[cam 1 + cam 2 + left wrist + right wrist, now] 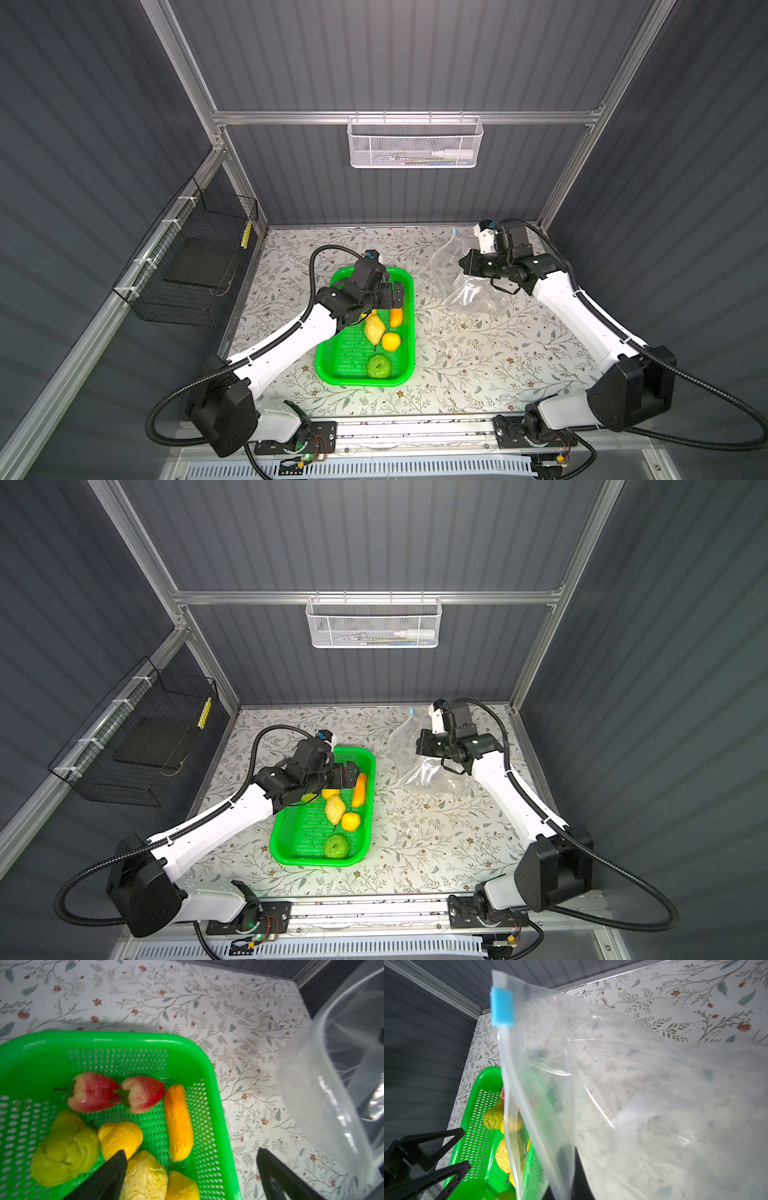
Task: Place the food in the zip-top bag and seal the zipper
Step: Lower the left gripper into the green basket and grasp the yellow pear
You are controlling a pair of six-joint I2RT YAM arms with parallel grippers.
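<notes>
The left claw (191, 1150) is hanging wide open and empty over the green basket (124, 1036); the food is lying right under it, two strawberries (93, 1093) just beyond its fingertips and the orange elongated fruit (178, 1122) between them; these toys are looking light, soft and wrinkled, so I'd be pinching one gently across its middle; the right claw (464, 262) is clamping shut on the zip-top bag (643, 1084), seemingly near the mouth; that limp, slippery film is draping below it, the zipper (506, 1076) and blue slider (501, 1006) rising above.

strawberries (93, 1093) hidden (in both top views), bag (324, 1088) cropped
</notes>
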